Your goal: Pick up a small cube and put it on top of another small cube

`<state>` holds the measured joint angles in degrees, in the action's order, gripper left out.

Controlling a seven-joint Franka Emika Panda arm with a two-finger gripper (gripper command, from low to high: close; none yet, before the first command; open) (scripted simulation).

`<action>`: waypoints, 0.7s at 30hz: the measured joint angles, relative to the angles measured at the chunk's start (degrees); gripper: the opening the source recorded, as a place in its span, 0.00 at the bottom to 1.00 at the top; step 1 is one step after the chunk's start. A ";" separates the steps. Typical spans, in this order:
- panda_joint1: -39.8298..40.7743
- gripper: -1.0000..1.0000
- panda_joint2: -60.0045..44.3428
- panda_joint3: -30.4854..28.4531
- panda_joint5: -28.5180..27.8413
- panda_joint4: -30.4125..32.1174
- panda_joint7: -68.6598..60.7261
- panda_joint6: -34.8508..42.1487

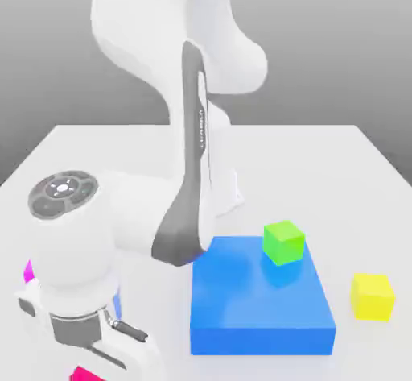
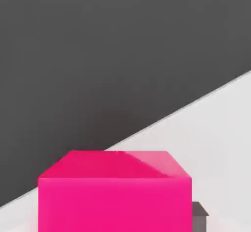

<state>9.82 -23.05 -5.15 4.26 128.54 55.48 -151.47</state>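
Note:
The small cube, hot pink, sits close under the hand in the hand view, held in the air. A grey fingertip presses against one of its sides. In the exterior view my gripper is low at the front left, shut on this cube, of which a pink corner shows below the hand. The other small cube, magenta, peeks out as a thin sliver from behind the hand on the exterior view's left; most of it is hidden.
A flat blue block lies right of the arm with a green cube on its far corner. A yellow cube stands on the white table at the exterior view's right. The arm's base rises behind.

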 joint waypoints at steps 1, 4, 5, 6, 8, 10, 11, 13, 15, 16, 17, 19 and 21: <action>0.19 0.00 1.89 -1.07 -0.09 1.18 1.29 0.72; 1.78 0.00 7.36 -5.73 -0.39 6.33 7.66 1.11; 2.27 0.00 9.18 -7.50 -0.58 8.15 10.02 1.13; 2.80 0.00 11.01 -9.25 -0.85 10.00 12.48 1.11; 4.32 0.00 14.72 -12.32 -1.92 13.70 17.77 1.07; 7.59 0.00 18.52 -14.68 -3.36 17.41 23.33 1.03; 9.66 0.00 20.46 -15.68 -4.19 19.27 26.22 1.02; 14.61 0.00 23.94 -16.79 -5.53 22.82 31.54 0.80; 19.76 0.00 22.47 -15.48 -3.78 24.02 31.86 -1.75; 19.53 0.00 20.83 -13.79 -2.43 24.17 31.16 -3.46; 18.32 0.00 18.94 -12.41 -0.94 24.22 30.22 -5.28; 18.81 1.00 14.94 -10.33 2.35 24.15 27.95 -9.01; 18.81 1.00 14.94 -10.33 2.35 24.15 27.95 -9.01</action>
<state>28.63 -8.11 -15.48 6.62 152.69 83.44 -160.49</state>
